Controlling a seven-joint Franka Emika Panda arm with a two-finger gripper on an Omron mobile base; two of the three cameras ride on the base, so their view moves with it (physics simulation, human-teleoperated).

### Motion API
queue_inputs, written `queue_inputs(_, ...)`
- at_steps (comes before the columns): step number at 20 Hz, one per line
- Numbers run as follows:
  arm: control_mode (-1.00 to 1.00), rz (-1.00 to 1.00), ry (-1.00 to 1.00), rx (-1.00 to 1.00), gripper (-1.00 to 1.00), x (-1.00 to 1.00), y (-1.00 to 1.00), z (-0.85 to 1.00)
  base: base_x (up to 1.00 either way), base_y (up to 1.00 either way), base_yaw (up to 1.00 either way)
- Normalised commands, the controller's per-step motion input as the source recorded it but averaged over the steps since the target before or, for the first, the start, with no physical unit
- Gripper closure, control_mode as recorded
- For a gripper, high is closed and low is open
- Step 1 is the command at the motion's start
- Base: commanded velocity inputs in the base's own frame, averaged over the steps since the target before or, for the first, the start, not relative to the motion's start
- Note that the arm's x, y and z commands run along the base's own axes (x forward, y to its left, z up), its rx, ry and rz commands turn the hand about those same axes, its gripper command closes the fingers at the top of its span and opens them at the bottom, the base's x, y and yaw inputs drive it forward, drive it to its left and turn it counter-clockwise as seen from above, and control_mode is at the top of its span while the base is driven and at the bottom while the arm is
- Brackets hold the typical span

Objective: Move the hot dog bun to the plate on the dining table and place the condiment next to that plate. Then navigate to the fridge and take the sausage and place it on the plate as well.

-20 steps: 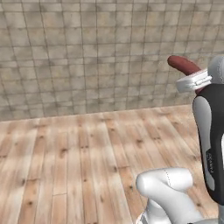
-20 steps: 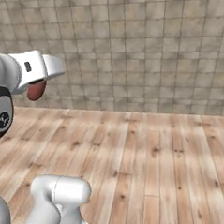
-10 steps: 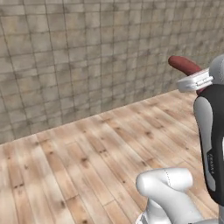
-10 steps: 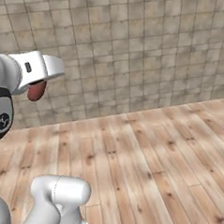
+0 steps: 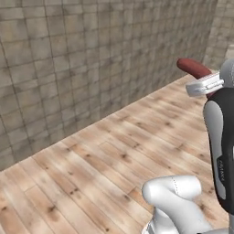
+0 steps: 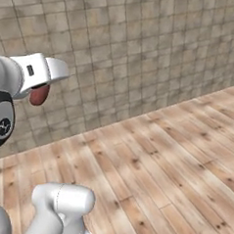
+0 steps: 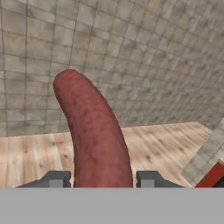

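While the base faces tiled wall and wooden floor, the fingers (image 7: 98, 179) are clamped on the sausage (image 7: 94, 131), whose long axis projects straight forward from them.

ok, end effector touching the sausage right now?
Touching. Hand view: the sausage rises between the two fingertips of the end effector, clamped on both sides.
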Motion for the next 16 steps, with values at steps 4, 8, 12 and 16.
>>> queue_inputs(4, 1.00, 0.00, 0.00, 0.00, 1.00, 0.00, 0.00, 0.00, 1.00, -0.09, -0.32)
queue_inputs(8, 1.00, 0.00, 0.00, 0.00, 1.00, 0.00, 0.00, 0.00, 1.00, -0.10, -0.33)
queue_inputs(12, 1.00, 0.00, 0.00, 0.00, 1.00, 0.00, 0.00, 0.00, 1.00, -0.13, -0.37)
queue_inputs(16, 1.00, 0.00, 0.00, 0.00, 1.00, 0.00, 0.00, 0.00, 1.00, -0.06, -0.39)
